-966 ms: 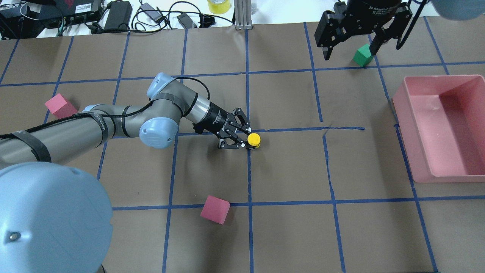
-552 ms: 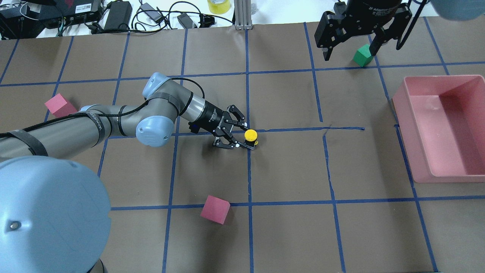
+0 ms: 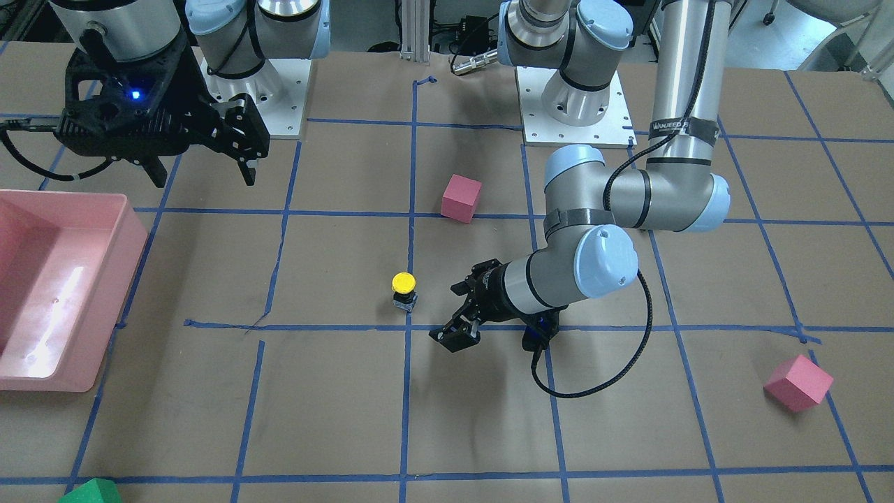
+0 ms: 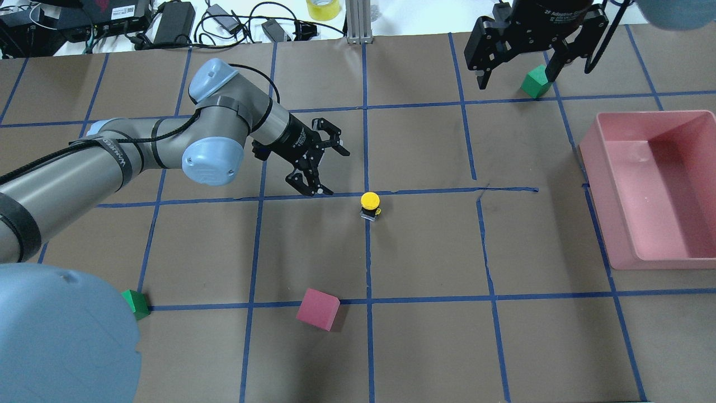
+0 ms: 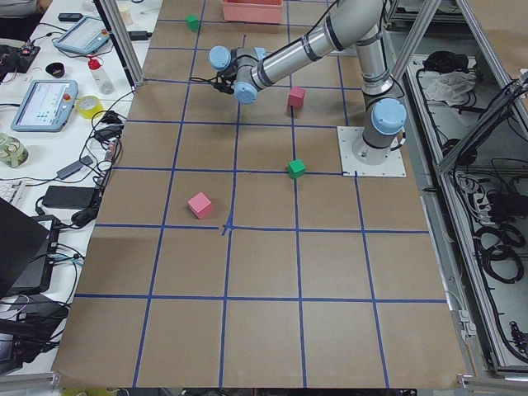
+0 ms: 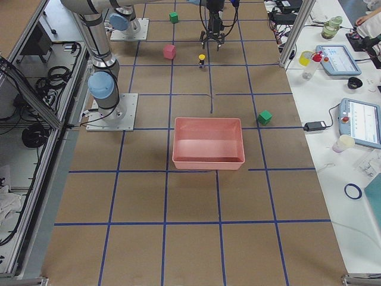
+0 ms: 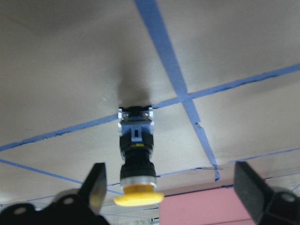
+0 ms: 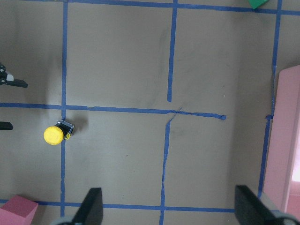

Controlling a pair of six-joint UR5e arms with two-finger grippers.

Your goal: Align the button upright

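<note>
The button (image 4: 370,202) stands upright on the brown table with its yellow cap on top and its black-and-grey body below, at a crossing of blue tape lines. It also shows in the front view (image 3: 404,288), the left wrist view (image 7: 136,154) and the right wrist view (image 8: 56,133). My left gripper (image 4: 337,172) is open and empty, apart from the button on its right and slightly raised; it also shows in the front view (image 3: 449,313). My right gripper (image 4: 516,78) hangs open and empty high over the far right of the table.
A green cube (image 4: 535,81) lies under the right gripper's finger. A pink bin (image 4: 615,168) stands at the right edge. A pink cube (image 4: 318,309) lies near the front middle. A second green cube (image 4: 134,302) lies front left, and another pink cube (image 3: 797,382) at the far left.
My left gripper, which was around the button, has opened and drawn back to the left and away. The button stays standing upright at the tape crossing. The right arm has not moved.
</note>
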